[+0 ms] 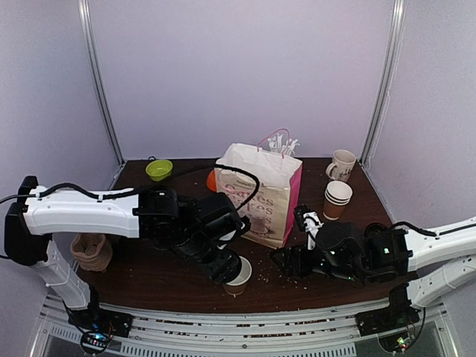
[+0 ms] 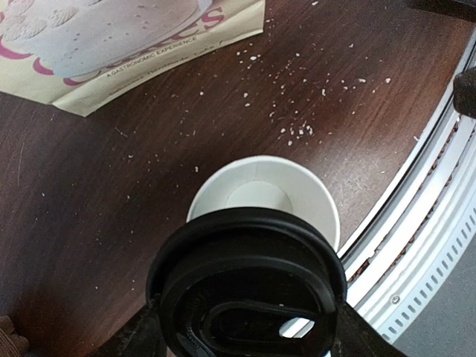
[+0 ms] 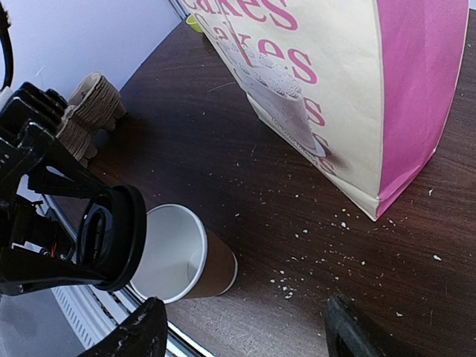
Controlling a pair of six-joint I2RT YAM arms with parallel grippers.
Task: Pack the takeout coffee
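Observation:
The takeout coffee cup (image 1: 239,276) is brown kraft paper, white inside, and stands open and upright near the table's front edge. My left gripper (image 1: 225,266) hovers just over its left side, shut on a black plastic lid (image 2: 249,286). In the left wrist view the lid covers the near part of the cup's rim (image 2: 264,195), apart from it. The right wrist view shows the cup (image 3: 186,256) with the lid (image 3: 113,236) held on edge beside its mouth. My right gripper (image 3: 242,335) stands open to the cup's right, with nothing between its fingers.
A cream and pink paper bag (image 1: 262,195) stands behind the cup. At the back right are a stack of paper cups (image 1: 337,199) and a ceramic mug (image 1: 342,165). A green bowl (image 1: 158,169) sits back left, a cardboard carrier (image 1: 91,251) at the left. Crumbs litter the table.

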